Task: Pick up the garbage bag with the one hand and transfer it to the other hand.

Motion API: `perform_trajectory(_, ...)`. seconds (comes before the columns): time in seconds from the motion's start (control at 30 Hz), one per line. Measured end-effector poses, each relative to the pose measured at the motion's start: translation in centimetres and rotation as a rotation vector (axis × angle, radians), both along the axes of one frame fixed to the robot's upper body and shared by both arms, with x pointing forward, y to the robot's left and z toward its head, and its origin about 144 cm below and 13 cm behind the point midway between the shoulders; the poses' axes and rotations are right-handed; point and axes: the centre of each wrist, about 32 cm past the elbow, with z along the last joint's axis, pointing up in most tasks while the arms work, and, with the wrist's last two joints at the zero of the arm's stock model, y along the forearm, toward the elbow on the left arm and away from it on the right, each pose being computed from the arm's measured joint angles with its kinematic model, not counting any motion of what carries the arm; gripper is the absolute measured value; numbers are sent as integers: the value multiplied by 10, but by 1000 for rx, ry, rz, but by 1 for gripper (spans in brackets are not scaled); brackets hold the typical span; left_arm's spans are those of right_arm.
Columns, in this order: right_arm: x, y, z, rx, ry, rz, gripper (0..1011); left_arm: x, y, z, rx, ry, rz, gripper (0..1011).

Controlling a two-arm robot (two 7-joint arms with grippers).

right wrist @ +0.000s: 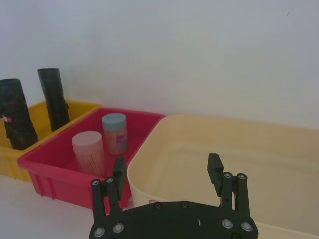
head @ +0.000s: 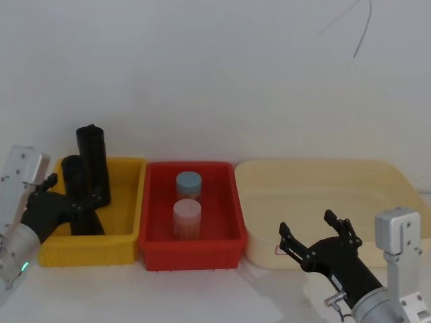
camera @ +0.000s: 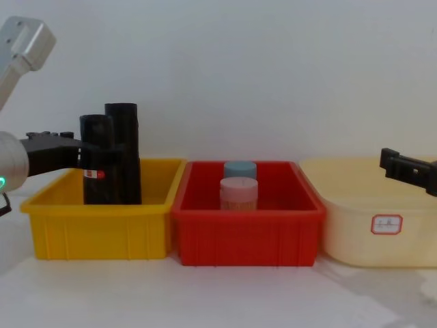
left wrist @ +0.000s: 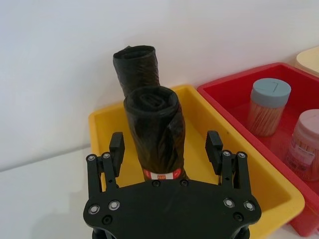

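Note:
The garbage bag (left wrist: 154, 124), a black roll with a red-and-white label near its lower end, stands upright in the yellow bin (left wrist: 219, 129). It also shows at the yellow bin's left side in the chest view (camera: 95, 164) and in the head view (head: 74, 173). My left gripper (left wrist: 165, 144), on the arm with the green glow, is open with one finger on each side of the roll near the label, a small gap at each side. My right gripper (head: 307, 223) hangs open over the near rim of the cream tub (head: 377, 176), holding nothing.
A second plain black roll (left wrist: 137, 64) stands just behind the labelled one. The red bin (head: 151, 242) in the middle holds a blue-lidded jar (head: 188, 183) and a pink-lidded jar (head: 187, 217). The three containers sit side by side against a white wall.

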Motion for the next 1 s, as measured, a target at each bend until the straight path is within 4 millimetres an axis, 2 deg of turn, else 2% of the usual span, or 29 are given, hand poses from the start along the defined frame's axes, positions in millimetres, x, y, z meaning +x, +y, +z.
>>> perform_trajectory(0.53,0,0,0,0,0,0,999,20,-15,1,28,7,28,988)
perform_trajectory(0.83,0,0,0,0,0,0,1000,25,-18,1,35,9,36,790)
perform_trajectory(1.0,0,0,0,0,0,0,1000,26,-20,2,37,9,38,613)
